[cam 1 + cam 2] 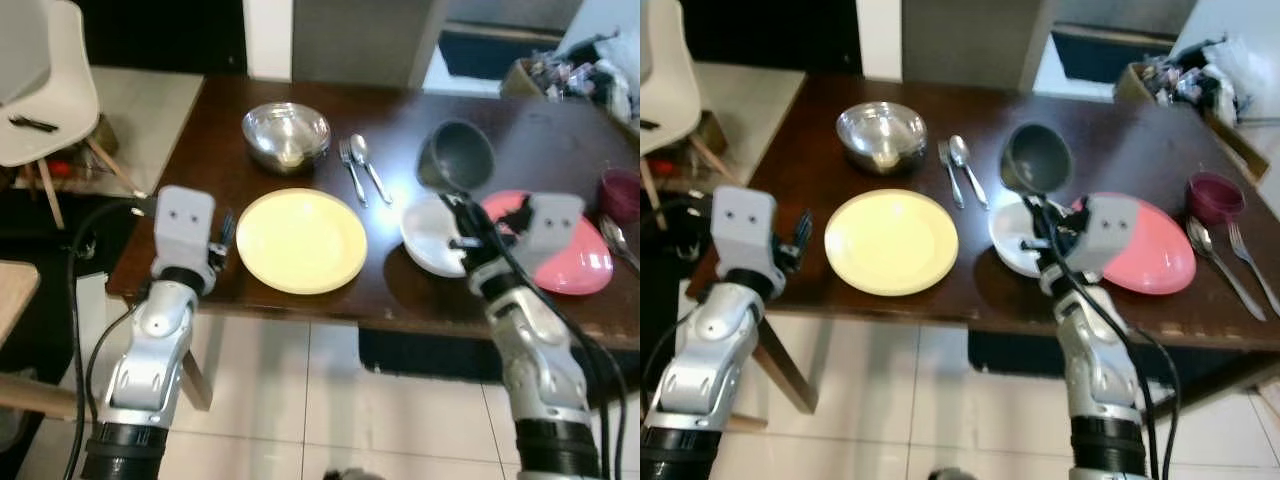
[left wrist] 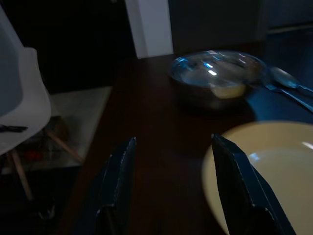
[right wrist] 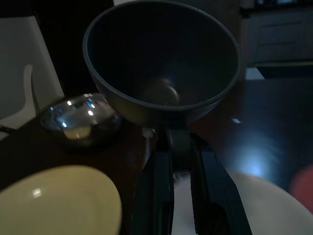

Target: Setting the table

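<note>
grey bowl (image 3: 161, 63) tilted, handle pinched in right gripper (image 3: 178, 147) jaws, base hidden; left gripper (image 2: 173, 147) jaws spread, empty.

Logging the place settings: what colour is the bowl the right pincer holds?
Dark grey bowl, clamped by the right pincer; clearest in the right wrist view.

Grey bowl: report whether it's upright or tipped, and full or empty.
Tipped and empty. The grey bowl is held by the right gripper by its handle, mouth facing the camera, bare inside.
</note>
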Robot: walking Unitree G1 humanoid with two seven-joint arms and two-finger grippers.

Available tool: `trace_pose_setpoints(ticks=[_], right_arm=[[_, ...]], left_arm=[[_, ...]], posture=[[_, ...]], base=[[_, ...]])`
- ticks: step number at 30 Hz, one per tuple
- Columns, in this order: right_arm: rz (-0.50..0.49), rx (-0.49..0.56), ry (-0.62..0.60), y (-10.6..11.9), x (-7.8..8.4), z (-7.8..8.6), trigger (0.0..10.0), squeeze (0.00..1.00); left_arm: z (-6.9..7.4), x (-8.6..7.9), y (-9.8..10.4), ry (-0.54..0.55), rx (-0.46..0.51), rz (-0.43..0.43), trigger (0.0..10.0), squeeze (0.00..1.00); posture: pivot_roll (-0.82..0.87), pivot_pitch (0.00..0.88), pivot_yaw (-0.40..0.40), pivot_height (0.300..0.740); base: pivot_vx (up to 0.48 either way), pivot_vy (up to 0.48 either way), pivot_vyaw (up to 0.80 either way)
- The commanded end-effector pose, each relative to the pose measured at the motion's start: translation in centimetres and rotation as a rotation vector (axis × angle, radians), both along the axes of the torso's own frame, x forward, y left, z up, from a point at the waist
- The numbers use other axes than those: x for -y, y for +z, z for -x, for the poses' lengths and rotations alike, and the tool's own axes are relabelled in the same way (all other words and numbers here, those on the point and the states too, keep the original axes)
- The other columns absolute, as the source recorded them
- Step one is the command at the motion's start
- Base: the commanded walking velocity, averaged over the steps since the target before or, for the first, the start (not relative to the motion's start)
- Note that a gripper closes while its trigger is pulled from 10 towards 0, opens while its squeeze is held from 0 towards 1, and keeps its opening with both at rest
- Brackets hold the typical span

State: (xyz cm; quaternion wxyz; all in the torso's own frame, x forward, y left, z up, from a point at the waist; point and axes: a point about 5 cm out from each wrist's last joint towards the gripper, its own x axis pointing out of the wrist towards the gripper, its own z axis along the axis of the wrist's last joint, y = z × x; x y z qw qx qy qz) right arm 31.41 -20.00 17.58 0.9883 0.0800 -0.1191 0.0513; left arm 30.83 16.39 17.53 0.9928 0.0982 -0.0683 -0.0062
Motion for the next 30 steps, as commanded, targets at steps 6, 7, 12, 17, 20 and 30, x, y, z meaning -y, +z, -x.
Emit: trace_pose_setpoints(ticks=[6, 7, 12, 17, 20, 30], right_arm=[[0.012, -0.002, 0.019, -0.1, -0.5, -0.1, 10.0, 0.00], [0.025, -0.009, 0.021, -0.2, -0.5, -0.1, 10.0, 0.00], [0.053, -0.024, 0.014, -0.3, -0.4, -0.2, 10.0, 0.00], [0.075, -0.044, 0.050, -0.5, -0.6, -0.3, 10.0, 0.00], [0.082, -0.063, 0.073, -0.8, -1.1, -0.6, 10.0, 0.00], [0.163, -0.182, 0.024, -2.3, -1.7, -1.9, 10.0, 0.00]], left_arm=[[0.1, -0.2, -0.5, -0.001, -0.019, -0.015, 10.0, 0.00], [0.2, -0.1, -0.5, -0.016, -0.026, -0.014, 10.0, 0.00], [0.3, 0.2, -0.5, -0.109, -0.053, -0.008, 10.0, 0.00], [1.0, 0.9, 1.4, -0.367, -0.049, 0.021, 10.0, 0.00], [1.1, 0.8, 2.6, -0.461, -0.029, -0.005, 10.0, 0.00], [-0.1, 2.2, 4.7, -0.574, -0.007, -0.162, 10.0, 0.00]], posture=[[-0.06, 0.010, 0.010, 0.740], [-0.06, 0.011, 0.011, 0.740], [-0.06, 0.013, 0.010, 0.740], [-0.06, 0.015, 0.010, 0.740], [-0.05, 0.017, 0.011, 0.740], [-0.04, 0.029, 0.012, 0.740]], base=[[0.458, 0.000, 0.00], [0.368, 0.000, 0.00], [0.191, 0.000, 0.00], [0.000, 0.000, 0.00], [0.000, 0.000, 0.00], [0.000, 0.000, 0.00]])
